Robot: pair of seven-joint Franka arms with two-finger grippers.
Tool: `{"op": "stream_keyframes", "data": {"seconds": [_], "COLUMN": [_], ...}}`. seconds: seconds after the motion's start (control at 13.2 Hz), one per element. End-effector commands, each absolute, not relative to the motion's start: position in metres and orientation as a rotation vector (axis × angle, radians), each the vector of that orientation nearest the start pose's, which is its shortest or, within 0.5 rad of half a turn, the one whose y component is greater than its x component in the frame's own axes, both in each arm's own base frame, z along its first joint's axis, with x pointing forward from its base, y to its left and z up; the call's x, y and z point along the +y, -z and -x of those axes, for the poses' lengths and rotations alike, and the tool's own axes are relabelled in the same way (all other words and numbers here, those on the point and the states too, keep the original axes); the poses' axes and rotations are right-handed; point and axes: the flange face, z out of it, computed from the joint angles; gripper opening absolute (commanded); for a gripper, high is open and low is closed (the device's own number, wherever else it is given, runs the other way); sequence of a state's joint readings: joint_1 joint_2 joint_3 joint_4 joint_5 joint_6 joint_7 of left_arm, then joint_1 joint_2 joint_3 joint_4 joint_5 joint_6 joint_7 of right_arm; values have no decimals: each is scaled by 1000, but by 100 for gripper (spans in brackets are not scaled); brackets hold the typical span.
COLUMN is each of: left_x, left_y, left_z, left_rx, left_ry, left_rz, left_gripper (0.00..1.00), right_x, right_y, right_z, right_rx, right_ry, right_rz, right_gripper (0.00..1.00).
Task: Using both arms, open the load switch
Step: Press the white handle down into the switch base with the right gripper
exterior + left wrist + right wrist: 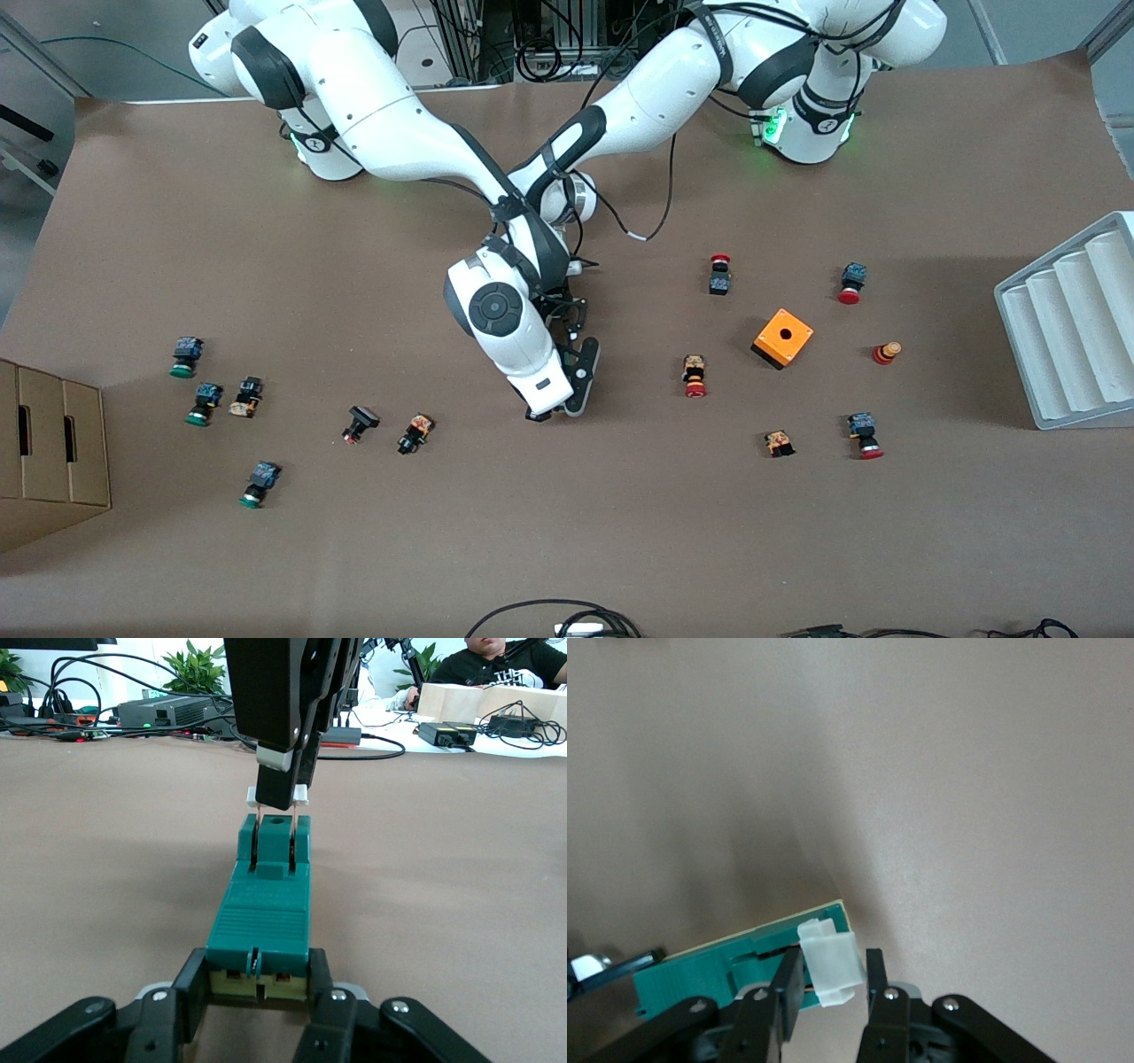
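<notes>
- One load switch (pixel 260 917) lies mid-table, hidden by the arms in the front view.
- Left gripper (pixel 257 992) clamps its end.
- Right gripper (pixel 830 979) pinches its white sliding piece (pixel 830 968).
- Twelve push buttons and one orange cube (pixel 783 338) show only from the front.

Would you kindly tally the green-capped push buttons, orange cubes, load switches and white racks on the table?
green-capped push buttons: 3
orange cube: 1
load switch: 1
white rack: 1
Total: 6
</notes>
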State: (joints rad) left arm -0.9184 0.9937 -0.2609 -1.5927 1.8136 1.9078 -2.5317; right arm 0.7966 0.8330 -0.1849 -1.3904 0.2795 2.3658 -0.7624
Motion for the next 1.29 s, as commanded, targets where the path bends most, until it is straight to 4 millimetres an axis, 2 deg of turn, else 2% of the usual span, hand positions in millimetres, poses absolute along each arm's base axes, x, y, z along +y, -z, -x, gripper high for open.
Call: {"op": "stream_keyframes", "data": {"seconds": [0.0,0.99,1.22], "left_x": [-574,-574,-574], "left_y": [-52,-52,-52], "left_z": [-335,-335,-335], "left_rx": [-192,-190,-190], "left_ry": [1764,1764,1764], "left_rz": [2555,2554,2554], "left_gripper": [6,6,6], "right_x": [472,470,466], "right_y": [-222,-232,-245], "right_z": [-564,-561,-563], "right_rx": [-1787,-1791,-1787], "right_ry": [151,94,84], "right_rz": [2436,2423,2418], "right_gripper": [35,34,33]}}
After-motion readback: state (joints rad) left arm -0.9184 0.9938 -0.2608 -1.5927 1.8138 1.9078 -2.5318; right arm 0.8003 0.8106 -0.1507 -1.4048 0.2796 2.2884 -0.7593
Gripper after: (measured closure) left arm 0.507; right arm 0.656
